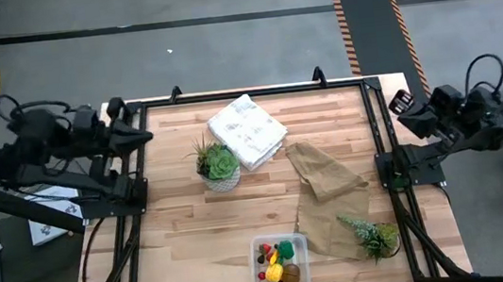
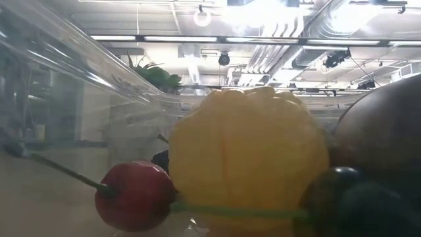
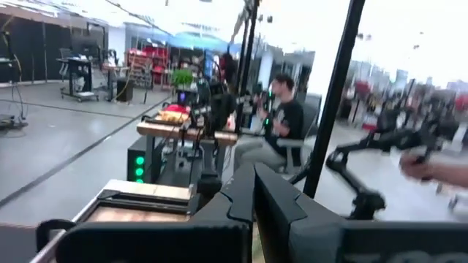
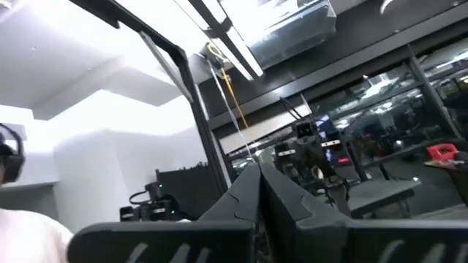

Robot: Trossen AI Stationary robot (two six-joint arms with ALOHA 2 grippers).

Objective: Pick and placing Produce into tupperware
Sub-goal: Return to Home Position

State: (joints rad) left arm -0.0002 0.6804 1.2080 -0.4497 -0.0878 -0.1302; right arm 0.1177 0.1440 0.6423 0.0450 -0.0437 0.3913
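Two hands, both empty: left hand [image 3: 254, 169] parked off the tabletop's [image 1: 185, 224] left edge, right hand [image 4: 259, 166] off its right edge, fingers of each pressed together. One tupperware [image 1: 279, 237], at the tabletop's lower edge in the high view. Its mouth faces up and its sides sit square to the tabletop; it is squarish, with no marked long axis. Produce [image 1: 278, 263]: heaped inside it, yellow piece [image 2: 247, 158] beside a red berry [image 2: 135, 194]. To home well, fold each arm back along its own side, clear of the frame [image 1: 246, 91], never over the tupperware.

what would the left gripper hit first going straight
Nothing on the table: the left gripper points out above it; the way looks free, though depth to the frame post is unclear.
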